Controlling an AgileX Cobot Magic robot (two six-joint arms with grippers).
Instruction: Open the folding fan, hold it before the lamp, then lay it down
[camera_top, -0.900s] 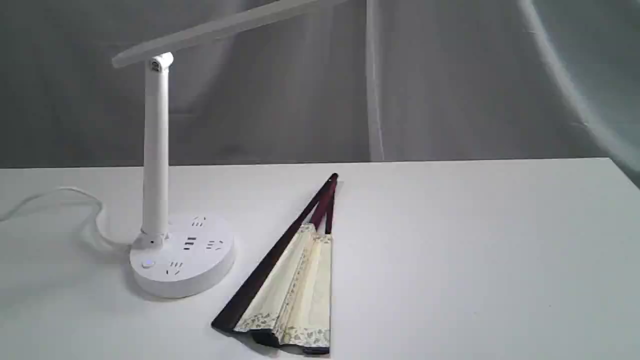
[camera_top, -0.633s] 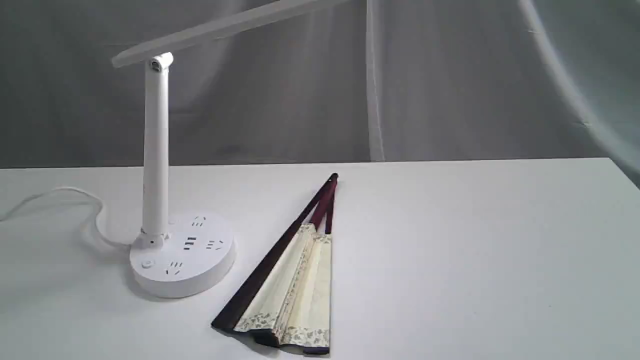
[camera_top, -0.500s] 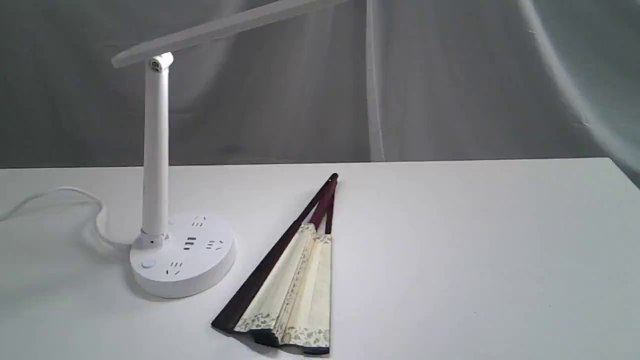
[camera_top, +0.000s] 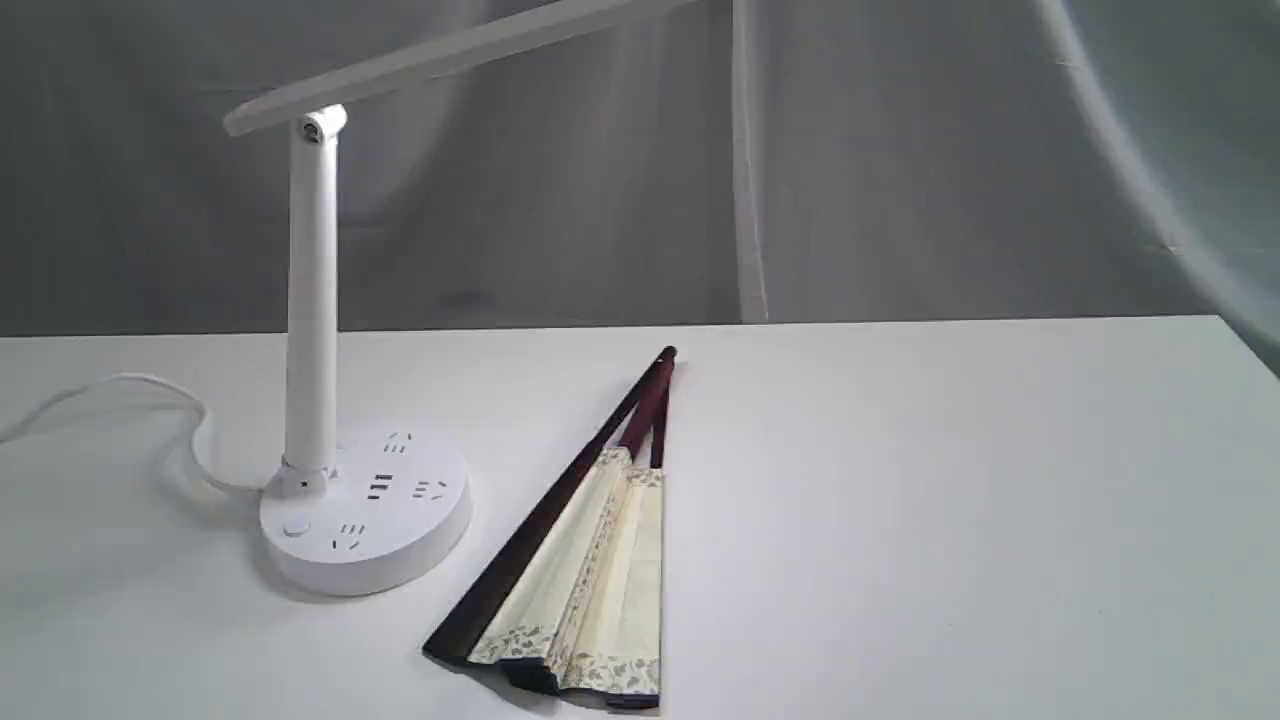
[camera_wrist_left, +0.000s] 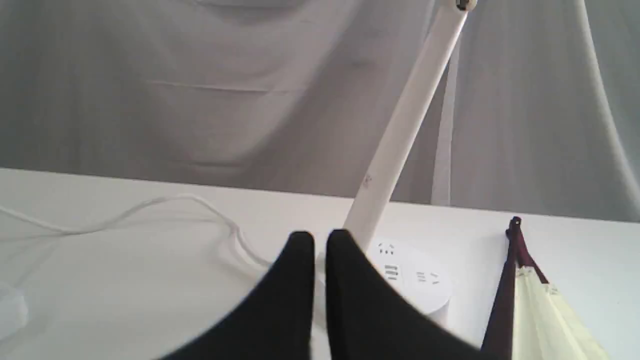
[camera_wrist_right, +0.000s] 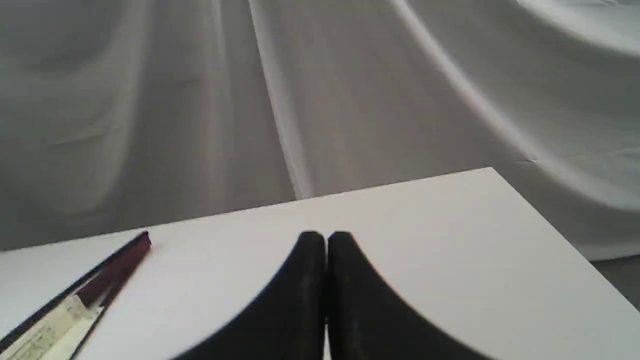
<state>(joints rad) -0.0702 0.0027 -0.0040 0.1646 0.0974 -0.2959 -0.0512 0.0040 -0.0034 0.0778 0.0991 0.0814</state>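
Left wrist view shows black left tool (camera_wrist_left: 320, 240) pinched together, empty; black right tool (camera_wrist_right: 326, 237) likewise, apart from cream paper folding fan (camera_top: 610, 570).

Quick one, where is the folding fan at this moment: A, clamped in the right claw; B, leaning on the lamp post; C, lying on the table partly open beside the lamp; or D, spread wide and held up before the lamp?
C: the folding fan lies flat on the table with only a few pleats spread, to the right of the lamp in the exterior view, and nothing grips it.
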